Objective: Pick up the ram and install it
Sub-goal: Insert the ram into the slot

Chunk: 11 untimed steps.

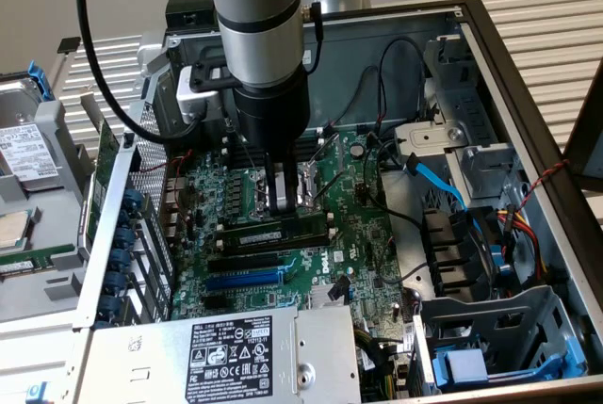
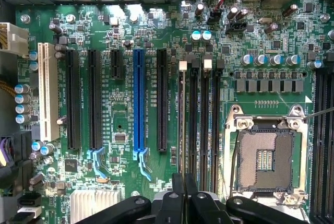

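The ram point(image 1: 278, 232) is a long dark green stick with a pale label. It stands on edge along a black memory slot in the middle of the motherboard point(image 1: 363, 234). My gripper point(image 1: 280, 204) comes straight down onto its top edge, just in front of the open processor socket point(image 1: 306, 181). In the wrist view the ram point(image 2: 182, 119) shows edge-on as a thin strip with a white latch at its far end. The strip runs in between the fingers of my gripper point(image 2: 184, 190), which are shut on it.
Empty black memory slots point(image 2: 194, 119) lie beside the ram, toward the socket point(image 2: 263, 156). A blue slot point(image 2: 138, 98) and black expansion slots lie on its other side. The power supply point(image 1: 236, 352), drive cage point(image 1: 490, 347), loose cables point(image 1: 438, 178) and case walls point(image 1: 509, 93) ring the board.
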### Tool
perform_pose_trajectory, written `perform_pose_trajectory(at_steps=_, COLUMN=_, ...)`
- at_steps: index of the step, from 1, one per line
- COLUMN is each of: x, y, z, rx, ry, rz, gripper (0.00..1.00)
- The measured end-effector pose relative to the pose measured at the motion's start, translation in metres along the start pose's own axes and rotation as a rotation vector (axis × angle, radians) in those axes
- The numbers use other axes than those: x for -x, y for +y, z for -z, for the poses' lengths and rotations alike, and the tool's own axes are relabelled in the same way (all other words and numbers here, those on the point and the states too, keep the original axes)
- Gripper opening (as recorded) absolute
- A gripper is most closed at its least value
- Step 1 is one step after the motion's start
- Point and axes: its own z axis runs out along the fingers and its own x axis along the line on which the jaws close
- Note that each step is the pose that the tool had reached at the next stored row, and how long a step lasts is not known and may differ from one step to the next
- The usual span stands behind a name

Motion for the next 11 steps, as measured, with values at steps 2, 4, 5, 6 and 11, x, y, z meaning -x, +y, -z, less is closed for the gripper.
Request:
perform_pose_trajectory(at_steps=2, x=0.0, y=0.0, z=0.0, rx=-0.0007, ry=0.0, rz=0.0, gripper=0.12)
perform_pose_trajectory(at_steps=4, x=0.0, y=0.0, z=0.0, rx=-0.0011, ry=0.0, rz=0.0, gripper=0.12)
perform_pose_trajectory(at_steps=5, x=-0.0001, y=0.0001, z=0.0001, rx=-0.0013, ry=0.0001, rz=0.0, gripper=0.12)
perform_pose_trajectory(at_steps=6, x=-0.0001, y=0.0002, z=0.0001, rx=-0.0014, ry=0.0001, rz=0.0, gripper=0.12)
perform_pose_trajectory(at_steps=11, x=-0.0002, y=0.001, z=0.0003, rx=-0.003, ry=0.0, rz=0.0, gripper=0.12)
